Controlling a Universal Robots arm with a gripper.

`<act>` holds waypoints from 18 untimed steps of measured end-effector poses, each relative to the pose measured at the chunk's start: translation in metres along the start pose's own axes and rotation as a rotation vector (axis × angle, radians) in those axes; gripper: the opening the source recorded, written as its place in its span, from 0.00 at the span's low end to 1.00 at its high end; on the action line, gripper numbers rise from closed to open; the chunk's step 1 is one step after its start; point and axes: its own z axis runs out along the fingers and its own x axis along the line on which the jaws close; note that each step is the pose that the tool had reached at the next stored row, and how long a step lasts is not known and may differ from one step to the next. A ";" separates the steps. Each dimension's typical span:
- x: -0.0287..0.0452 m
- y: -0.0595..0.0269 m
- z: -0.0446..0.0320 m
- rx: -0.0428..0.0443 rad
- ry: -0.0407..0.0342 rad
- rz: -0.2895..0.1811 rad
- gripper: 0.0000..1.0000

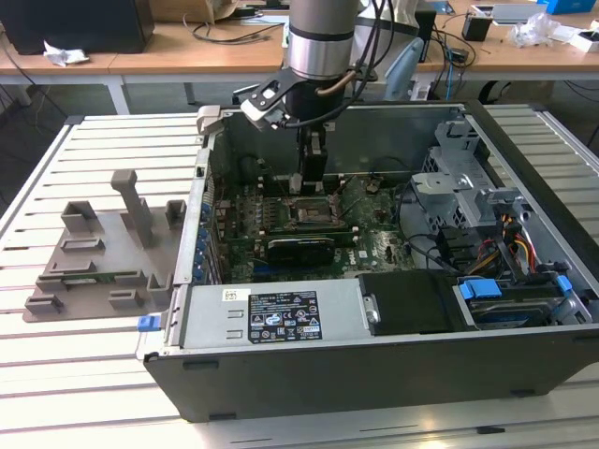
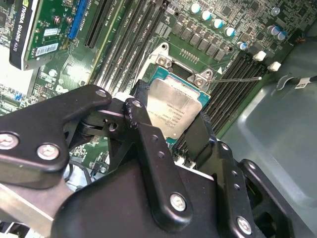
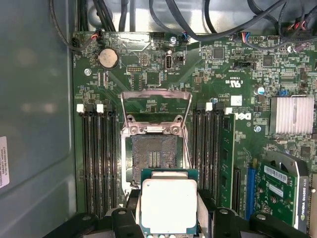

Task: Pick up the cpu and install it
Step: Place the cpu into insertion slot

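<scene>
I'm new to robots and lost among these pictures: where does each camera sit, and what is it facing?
Exterior view: off the arm, high up, looking down into the open case; shows the arm and gripper.
First wrist view: on the arm, facing the motherboard and open socket; shows fingers holding the cpu.
Second wrist view: on the arm, looking along the gripper's black links at the cpu.
Both wrist views share cpu and socket.

gripper (image 1: 312, 178) down, fingers (image 2: 146, 134) clamping cpu (image 3: 168, 206)
</scene>
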 end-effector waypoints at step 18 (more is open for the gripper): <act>0.0037 0.0042 0.0119 -0.0001 -0.0002 -0.003 0.54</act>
